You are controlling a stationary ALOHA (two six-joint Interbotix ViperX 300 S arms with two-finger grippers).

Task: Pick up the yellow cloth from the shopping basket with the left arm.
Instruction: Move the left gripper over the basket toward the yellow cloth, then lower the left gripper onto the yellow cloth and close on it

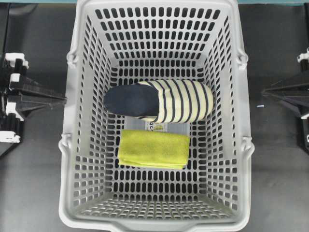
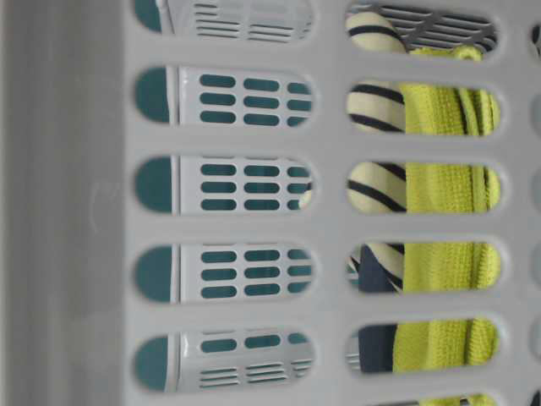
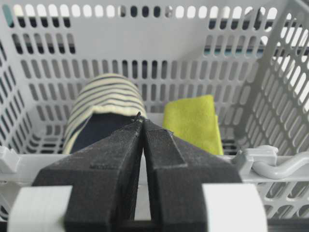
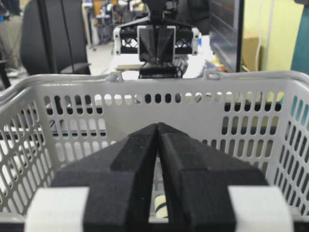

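Basket: large light-grey slotted plastic shopping basket [image 1: 227,121], centre of the overhead view.
Cloth: small yellow-green fuzzy microfibre cloth [image 1: 154,149], folded flat on the basket floor, at 6 o'clock of the slipper, a small gap between them.
Slipper: navy-and-cream striped slipper [image 1: 159,100], lying on its side, toe toward 3 o'clock.
My left claw [image 3: 142,121]: clenched on nothing, tips together, outside the basket's wall at 9 o'clock; cloth lies beyond the rim at my 1 o'clock, well apart.
My right claw [image 4: 158,126]: clenched, empty, outside the opposite wall.
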